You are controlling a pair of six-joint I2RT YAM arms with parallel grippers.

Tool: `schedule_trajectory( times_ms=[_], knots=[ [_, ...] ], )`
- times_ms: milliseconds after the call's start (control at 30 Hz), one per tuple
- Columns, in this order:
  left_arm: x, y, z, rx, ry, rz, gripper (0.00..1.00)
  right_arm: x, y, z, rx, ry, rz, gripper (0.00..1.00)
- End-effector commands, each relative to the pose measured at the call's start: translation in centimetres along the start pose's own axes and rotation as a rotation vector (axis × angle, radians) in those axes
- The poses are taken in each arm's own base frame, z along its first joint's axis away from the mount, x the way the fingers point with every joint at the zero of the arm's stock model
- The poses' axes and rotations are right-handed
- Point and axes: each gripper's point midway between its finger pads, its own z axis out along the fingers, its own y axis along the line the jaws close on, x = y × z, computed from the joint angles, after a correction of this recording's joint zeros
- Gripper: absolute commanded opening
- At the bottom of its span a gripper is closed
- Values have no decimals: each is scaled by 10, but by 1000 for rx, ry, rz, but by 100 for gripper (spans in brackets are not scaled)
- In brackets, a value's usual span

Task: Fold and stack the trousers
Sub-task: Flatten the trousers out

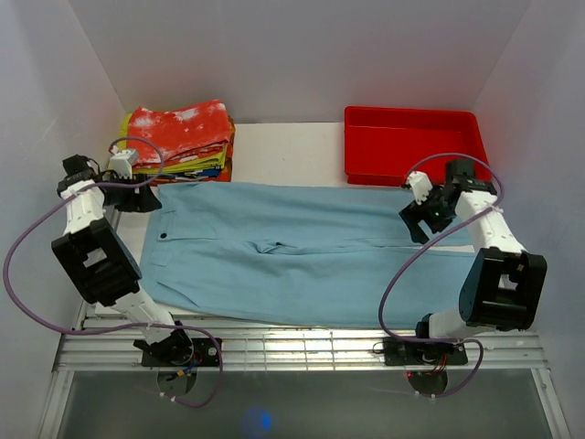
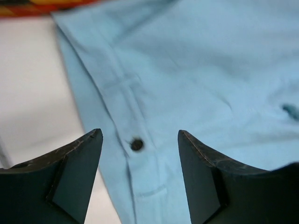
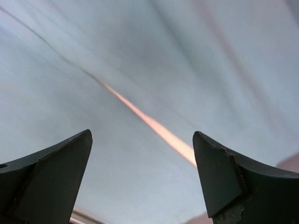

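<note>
While hovering over the dark button (image 2: 136,144) at the waistband, left gripper (image 2: 140,134) with fingers spread apart; trousers (image 1: 302,256) flat across the table (image 1: 274,146), just beside stacked clothes (image 1: 180,133); right gripper (image 3: 142,135) open-fingered above the legs, near red tray (image 1: 411,142).

Plain white walls (image 1: 302,55) close in the back and both sides of a white table (image 1: 283,151). A slotted metal rail (image 1: 302,349) runs along its near edge; below lies a grey floor (image 1: 302,407) (one small blue glint on it).
</note>
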Motion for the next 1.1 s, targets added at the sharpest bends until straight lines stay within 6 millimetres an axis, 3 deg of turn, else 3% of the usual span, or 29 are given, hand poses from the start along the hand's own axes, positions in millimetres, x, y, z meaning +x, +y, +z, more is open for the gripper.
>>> schedule_trajectory(
  times_ms=[0,67,100,233,333,367,400,500,533,667,733,800,833,967,1000,1067],
  knots=[
    [58,-41,-19,90,131,130,76,70,28,-7,-114,138,-25,95],
    [71,-47,-21,85,147,155,74,91,23,-7,-99,158,-16,96],
    [91,-50,-18,87,183,137,74,101,28,-3,-114,170,-5,97],
    [128,-56,-9,90,252,163,71,125,28,13,-110,214,5,99],
    [155,-49,-5,50,313,152,68,147,25,28,-85,287,-5,91],
    [161,-48,-5,39,326,149,66,149,15,38,-53,291,-16,87],
    [173,-51,-4,39,346,137,66,156,7,42,-20,323,-23,77],
    [179,-47,-1,5,347,123,64,156,-17,56,41,347,-17,65],
    [181,-43,0,-16,352,114,64,144,-28,57,64,326,-5,60],
    [189,-38,3,-38,395,48,60,120,-36,65,63,290,-12,56],
    [190,-36,-1,-46,415,55,58,115,-27,63,26,304,-47,58],
    [181,-34,-8,-37,409,118,57,105,-14,55,-37,266,-62,61],
    [178,-42,-17,-9,415,114,58,102,-11,50,-49,255,-68,62],
    [113,-49,-28,37,278,133,63,66,-17,17,-29,125,-98,64],
    [77,-46,-31,34,196,158,64,47,-26,9,-9,71,-95,64],
    [52,-44,-22,49,150,126,64,29,-33,8,-7,14,-73,64]
  ],
)
